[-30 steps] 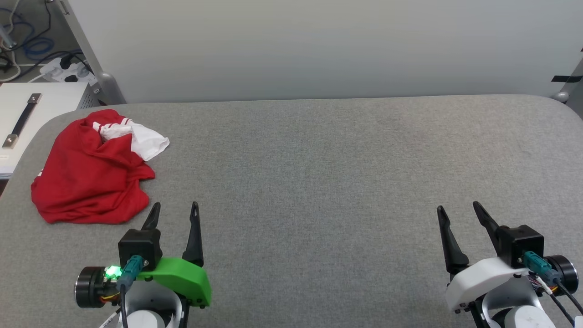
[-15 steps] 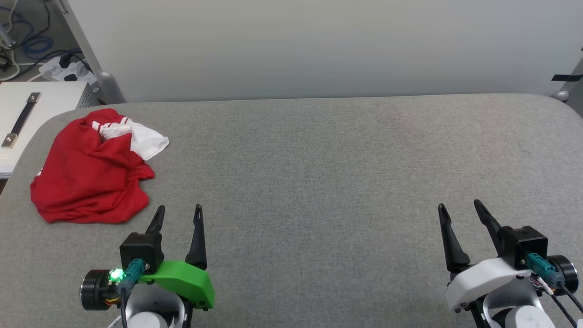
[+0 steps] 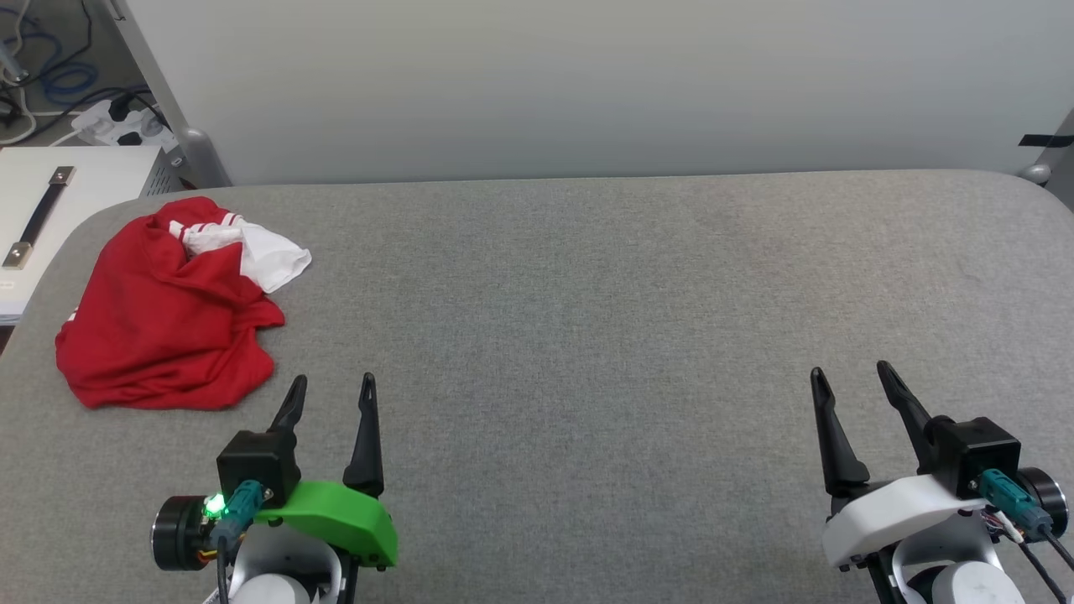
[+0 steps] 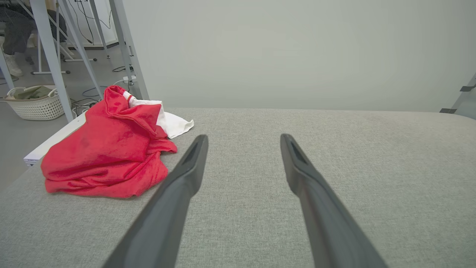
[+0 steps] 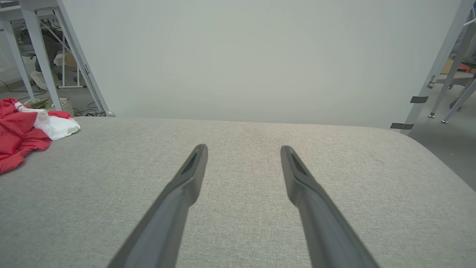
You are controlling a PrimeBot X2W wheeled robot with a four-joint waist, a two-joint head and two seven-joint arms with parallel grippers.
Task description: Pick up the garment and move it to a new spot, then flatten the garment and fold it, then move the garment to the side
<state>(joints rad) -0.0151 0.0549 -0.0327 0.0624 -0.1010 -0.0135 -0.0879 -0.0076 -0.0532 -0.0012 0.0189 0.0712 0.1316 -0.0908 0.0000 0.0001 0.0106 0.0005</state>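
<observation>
My left gripper (image 3: 331, 386) and right gripper (image 3: 847, 373) over the grey padded table (image 3: 587, 277); garment (image 3: 164, 327) crumpled at its far-left corner.
Both grippers stand spread, holding nothing. The garment lies near the left one, not touching. A white cabinet (image 3: 101, 176) adjoins that corner; a basket (image 4: 37, 108) sits beyond.

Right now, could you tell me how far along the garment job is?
Done: nothing yet; the garment lies crumpled at the left end of the table. In hand: nothing; the left gripper, nearer the garment, and the right gripper hover open and empty. Left: picking up, moving, flattening, folding, setting aside.
</observation>
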